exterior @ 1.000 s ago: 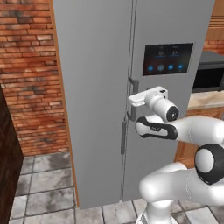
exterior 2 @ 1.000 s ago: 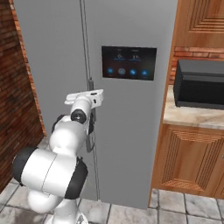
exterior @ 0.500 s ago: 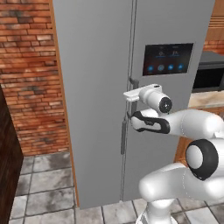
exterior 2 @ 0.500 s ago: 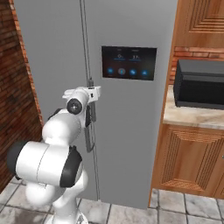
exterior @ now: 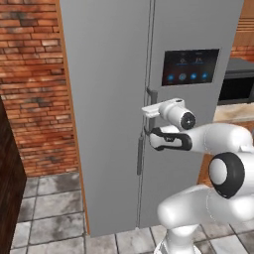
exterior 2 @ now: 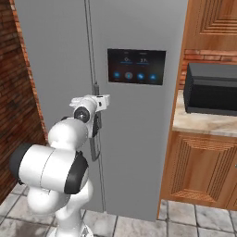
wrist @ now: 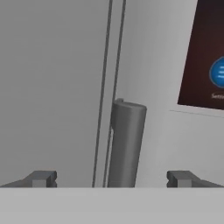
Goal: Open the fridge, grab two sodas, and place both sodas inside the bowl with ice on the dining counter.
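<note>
fridge [exterior: 109, 99] doors shut | our pincer [wrist: 111, 178] spread wide, straddling the right door's handle [wrist: 127, 144], unclamped | we judge: opening, both sodas left

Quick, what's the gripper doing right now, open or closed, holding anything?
Gripper: open, holding nothing; its fingertips stand either side of the fridge door handle.

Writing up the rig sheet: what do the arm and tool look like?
Glossy white rounded arm segments with dark grey joint caps. A black band wraps the wrist link. White boxy tool with two small dark grey finger tips. No cables or markings visible.
</note>
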### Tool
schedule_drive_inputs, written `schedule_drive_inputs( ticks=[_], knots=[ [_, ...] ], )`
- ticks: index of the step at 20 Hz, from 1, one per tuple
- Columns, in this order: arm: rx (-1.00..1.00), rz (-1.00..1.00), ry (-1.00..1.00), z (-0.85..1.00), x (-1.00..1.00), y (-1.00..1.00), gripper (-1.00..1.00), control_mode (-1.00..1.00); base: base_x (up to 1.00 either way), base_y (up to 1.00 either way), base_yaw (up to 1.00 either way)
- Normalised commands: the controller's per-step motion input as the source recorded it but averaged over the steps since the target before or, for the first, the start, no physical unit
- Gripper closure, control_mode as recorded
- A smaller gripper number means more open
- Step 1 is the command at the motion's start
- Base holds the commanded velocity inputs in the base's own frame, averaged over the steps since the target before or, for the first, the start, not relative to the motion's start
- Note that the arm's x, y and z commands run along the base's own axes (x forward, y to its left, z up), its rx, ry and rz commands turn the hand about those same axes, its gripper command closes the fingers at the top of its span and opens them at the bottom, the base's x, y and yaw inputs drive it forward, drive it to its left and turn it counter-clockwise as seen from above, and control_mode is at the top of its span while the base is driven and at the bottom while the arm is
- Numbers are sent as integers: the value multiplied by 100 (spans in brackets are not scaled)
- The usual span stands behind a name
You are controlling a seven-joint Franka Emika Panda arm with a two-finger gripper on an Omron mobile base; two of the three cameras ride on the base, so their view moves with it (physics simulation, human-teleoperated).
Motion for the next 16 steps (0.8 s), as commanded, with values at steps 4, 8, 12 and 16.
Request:
schedule_drive_inputs(
  ticks=[4, 8, 12, 16],
  knots=[
    [0, 0, 0, -16, 35, -12, -100, -100, 0, 0, 0],
    [0, 0, 0, -7, 48, 0, -100, -100, 0, 0, 0],
    [0, 0, 0, -4, 42, 0, -100, -100, 0, 0, 0],
    [0, 0, 0, -7, 38, 0, -100, -100, 0, 0, 0]
  ],
)
